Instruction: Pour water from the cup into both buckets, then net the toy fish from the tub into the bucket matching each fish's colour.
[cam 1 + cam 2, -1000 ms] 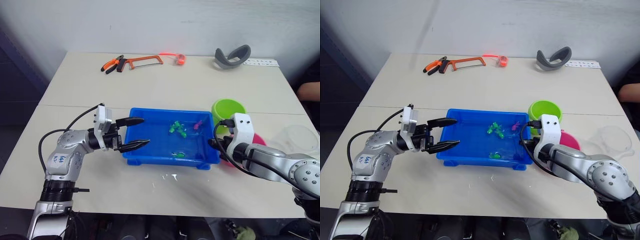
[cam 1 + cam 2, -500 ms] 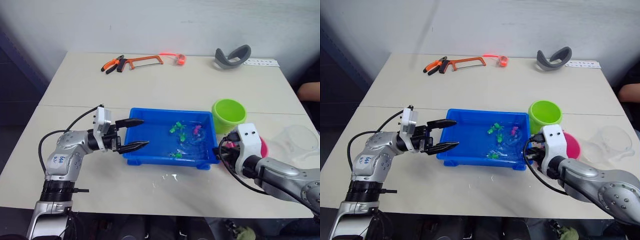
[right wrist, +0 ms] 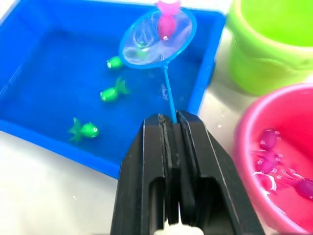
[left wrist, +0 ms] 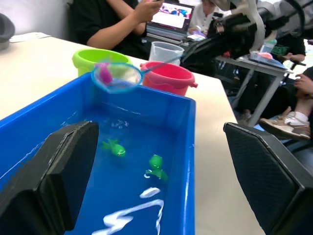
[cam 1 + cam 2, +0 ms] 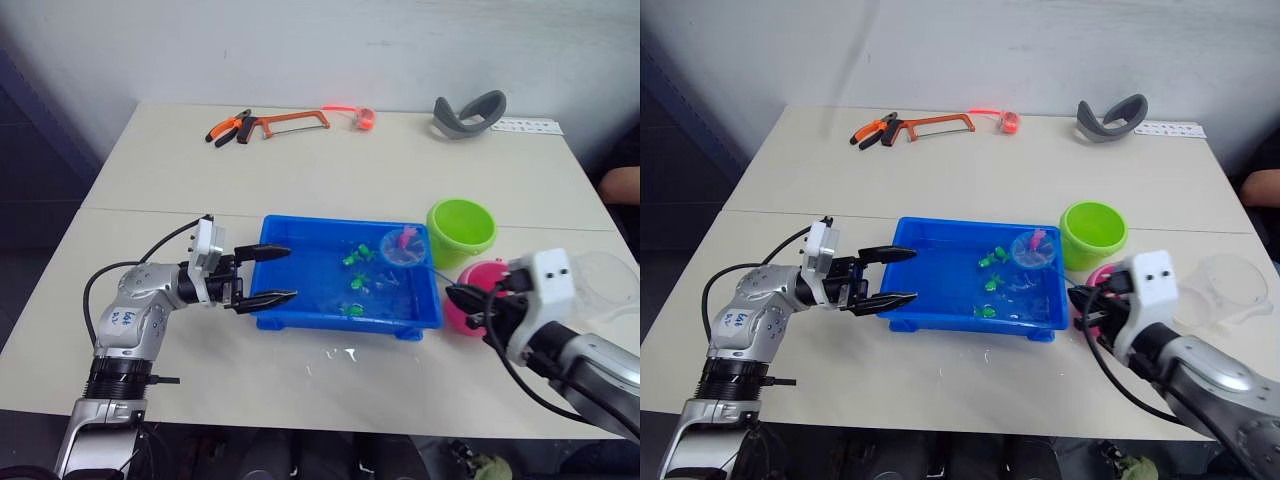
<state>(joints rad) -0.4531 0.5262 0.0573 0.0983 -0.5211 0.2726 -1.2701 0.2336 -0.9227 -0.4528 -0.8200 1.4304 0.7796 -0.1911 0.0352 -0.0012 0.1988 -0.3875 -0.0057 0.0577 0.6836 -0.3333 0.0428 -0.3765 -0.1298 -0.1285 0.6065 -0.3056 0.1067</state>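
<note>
On the pale table [image 5: 330,170], right gripper [image 3: 170,119] clamped on net [image 3: 157,39], pink fish [image 3: 165,25] lifted above tub [image 5: 275,313]; next, over to pink bucket [image 3: 288,127]; left gripper [image 5: 277,275] spread at tub's end.

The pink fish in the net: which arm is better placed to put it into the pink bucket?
The right. Its gripper already holds the net with the pink fish, beside the pink bucket. The left gripper is open at the tub's left end.

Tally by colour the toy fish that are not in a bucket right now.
Green fish, in the tub water: 4
Pink fish, in the net: 1
Total: 5
</note>
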